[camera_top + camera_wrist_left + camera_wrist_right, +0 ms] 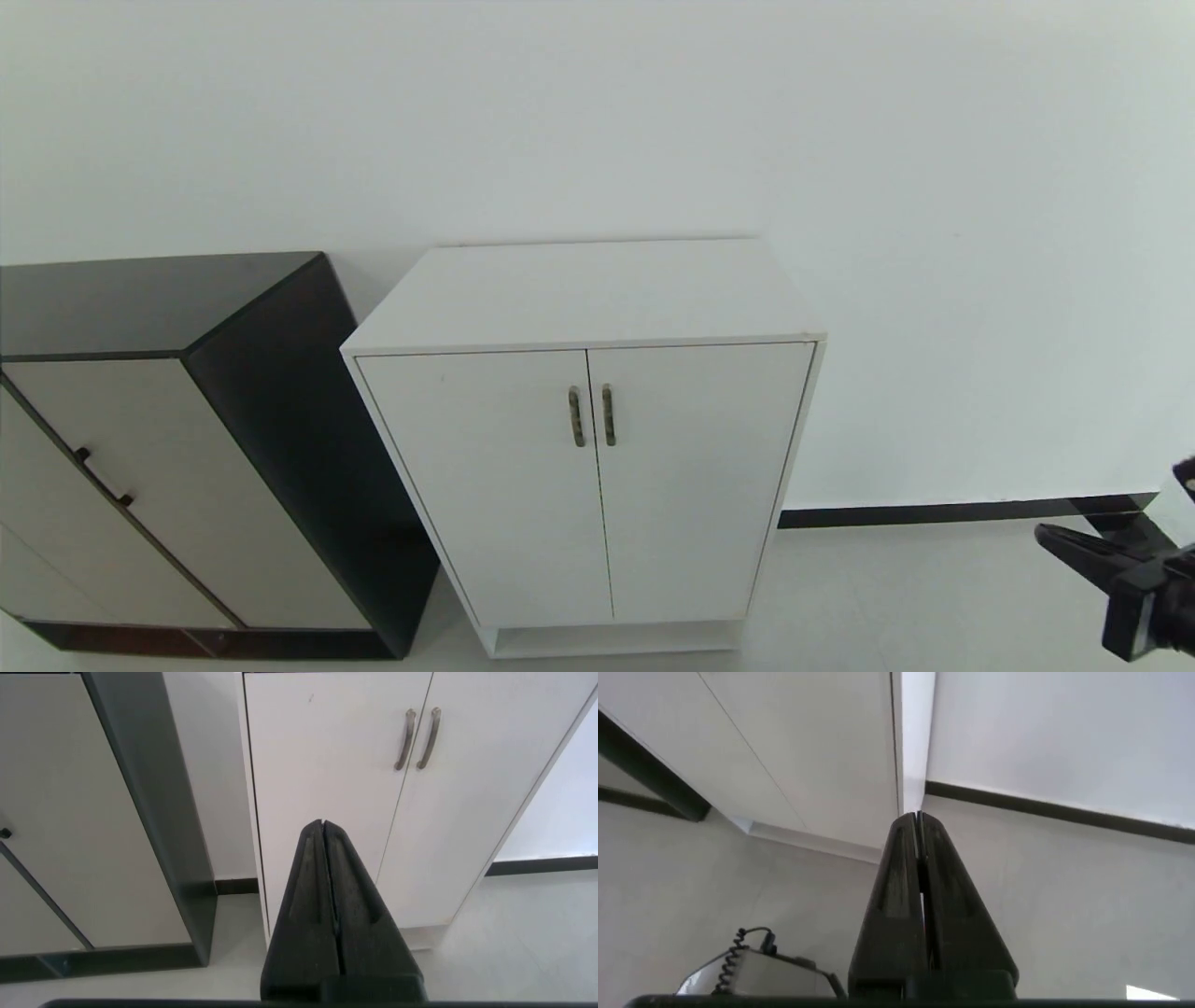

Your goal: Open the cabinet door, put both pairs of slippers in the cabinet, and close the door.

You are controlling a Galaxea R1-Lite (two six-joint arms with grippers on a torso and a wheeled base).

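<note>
Head view: the white cabinet (523,485) stands on the floor against the far wall with both doors closed. Its two handles (576,416) sit side by side at the middle seam. A dark cabinet (280,420) stands just to its left. The left jaws and right jaws are both clenched, grasping nothing.
</note>
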